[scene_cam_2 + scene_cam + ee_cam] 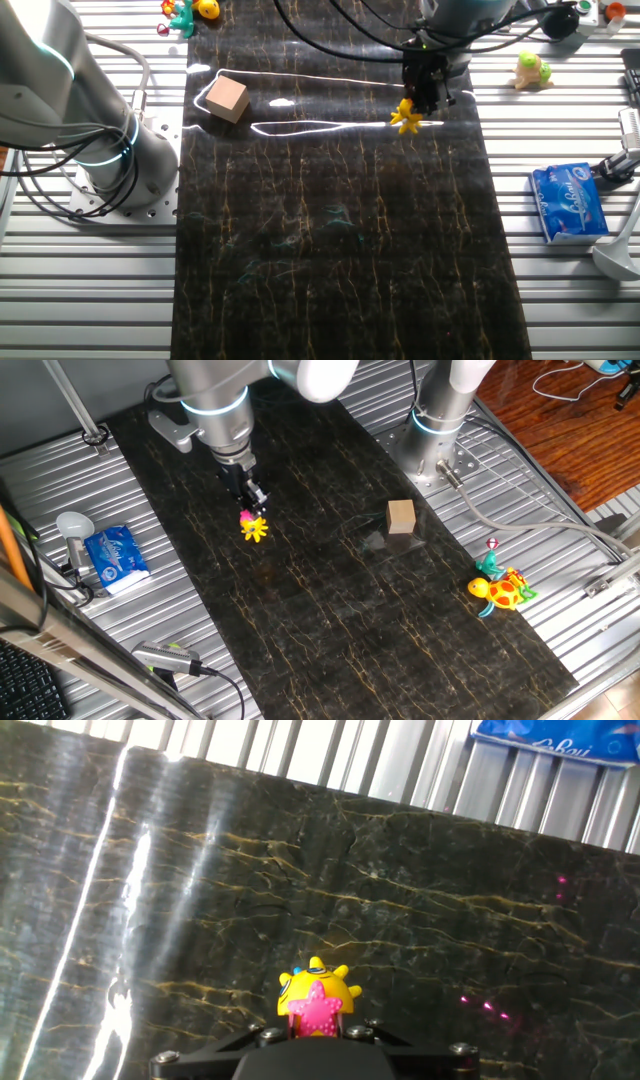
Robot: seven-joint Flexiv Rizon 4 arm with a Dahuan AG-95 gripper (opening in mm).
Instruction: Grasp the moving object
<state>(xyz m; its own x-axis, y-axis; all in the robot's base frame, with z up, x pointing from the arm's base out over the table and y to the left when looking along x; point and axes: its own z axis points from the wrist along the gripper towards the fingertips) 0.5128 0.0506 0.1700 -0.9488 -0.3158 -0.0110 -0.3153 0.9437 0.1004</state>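
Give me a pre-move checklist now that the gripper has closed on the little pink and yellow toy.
1. Gripper over the pink and yellow toy: ok, it already holds it in both fixed views.
2. Toy centred in the hand view: ok, just ahead of the gripper base.
3. Jaws open around the toy: no, they are already closed on it.
4. Wooden cube clear of the gripper: ok, well apart.
5. Turtle toy clear: ok, at the edge of the dark mat.
6. Toy resting on the mat, not lifted: no, it is held above the mat.
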